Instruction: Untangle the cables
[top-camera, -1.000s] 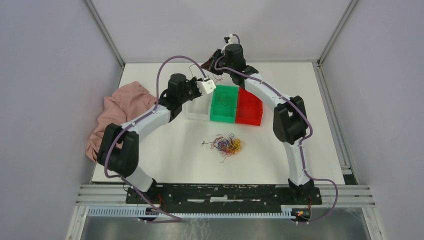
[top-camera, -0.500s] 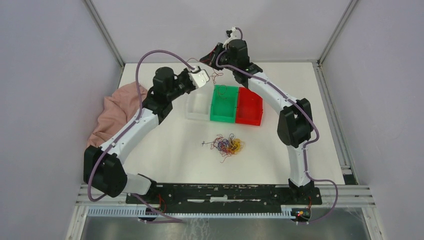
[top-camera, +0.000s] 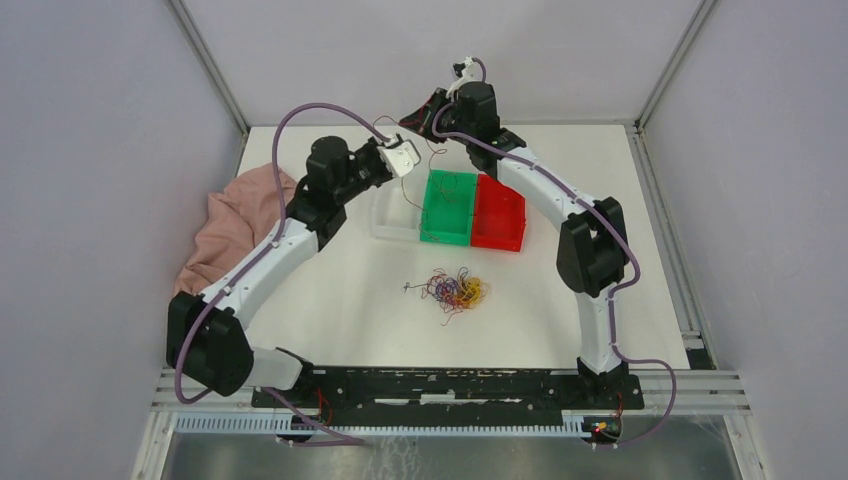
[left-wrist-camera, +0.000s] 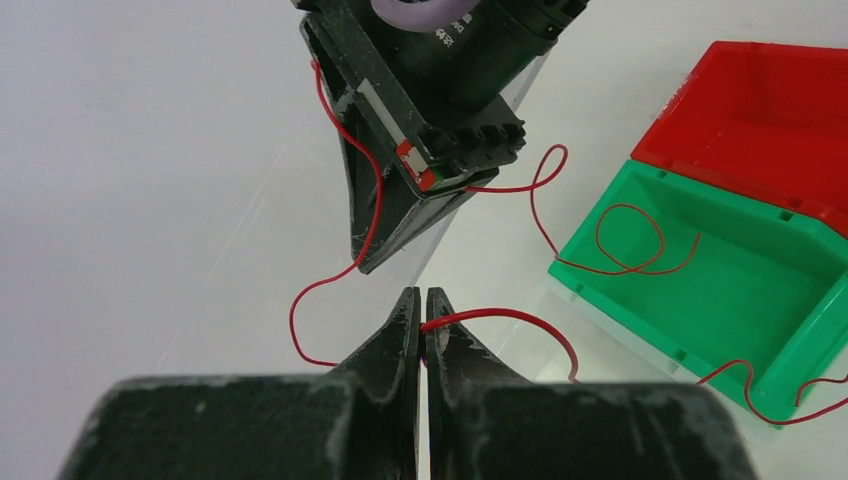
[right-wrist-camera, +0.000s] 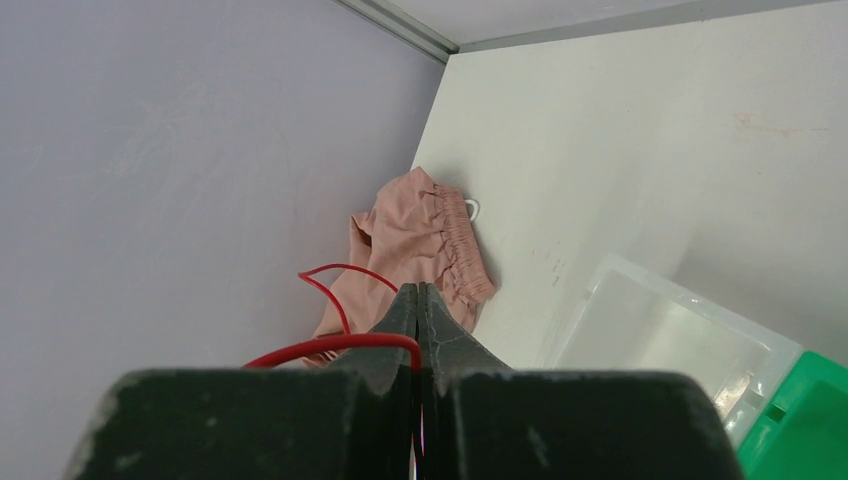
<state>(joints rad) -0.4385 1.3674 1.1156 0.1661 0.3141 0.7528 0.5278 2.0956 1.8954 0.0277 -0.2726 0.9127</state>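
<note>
One red cable (left-wrist-camera: 497, 313) is pinched tight by the closed left gripper (left-wrist-camera: 421, 302) and the closed right gripper (right-wrist-camera: 417, 298); its tail is cut off past the green bin (left-wrist-camera: 740, 300).

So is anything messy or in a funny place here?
Yes. A crumpled pink garment sits bunched at the left edge of the table. One red wire is pinched by both the left gripper and right gripper, trailing into the green bin. The tangled cables lie mid-table.

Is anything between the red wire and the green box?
Nothing visible does. The thin red wire, pinched by the left gripper and the right gripper, hangs near the open green plastic bin.
</note>
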